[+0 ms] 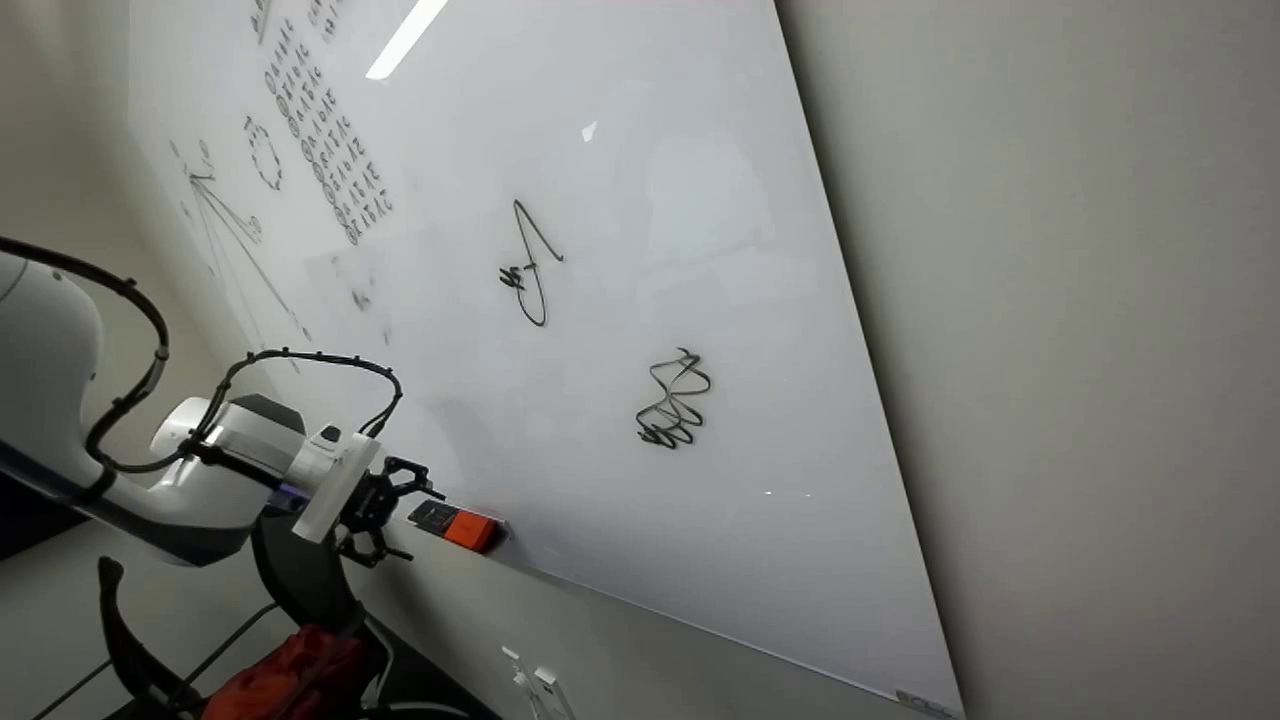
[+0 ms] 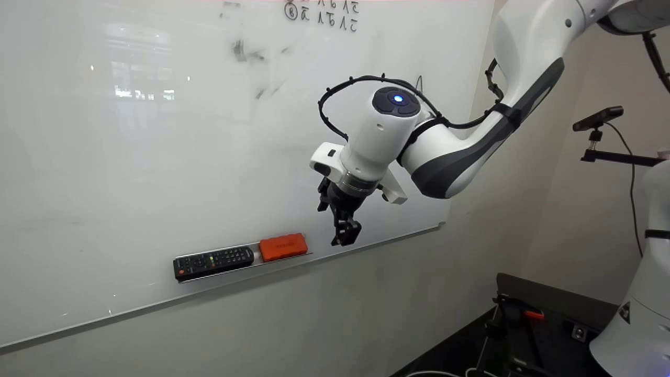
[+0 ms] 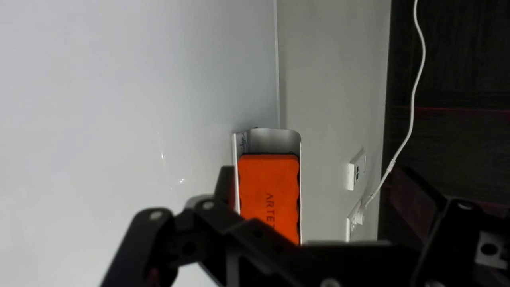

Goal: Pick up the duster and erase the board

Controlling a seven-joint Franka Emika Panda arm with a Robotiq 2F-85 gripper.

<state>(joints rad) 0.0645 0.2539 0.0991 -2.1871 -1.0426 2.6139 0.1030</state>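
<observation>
The duster, an orange-red block (image 1: 472, 530) with a dark underside, lies in a small tray (image 2: 309, 255) on the lower part of the board; it also shows in an exterior view (image 2: 283, 247) and in the wrist view (image 3: 269, 191). The white board (image 1: 760, 250) has black scribbles (image 1: 675, 400); it also shows in an exterior view (image 2: 157, 188) and in the wrist view (image 3: 119, 99). My gripper (image 1: 425, 526) is open and empty; it also shows in an exterior view (image 2: 333, 224). In the wrist view, the fingers (image 3: 323, 195) are wide apart and hide the duster's lower end.
A black remote (image 2: 214, 262) lies in the same tray beside the duster. Wall sockets (image 3: 356, 169) with a white cable (image 3: 414, 87) are below the board. A black chair-like object with red cloth (image 1: 290, 675) stands under the arm. A camera on a bracket (image 2: 596, 119) is behind.
</observation>
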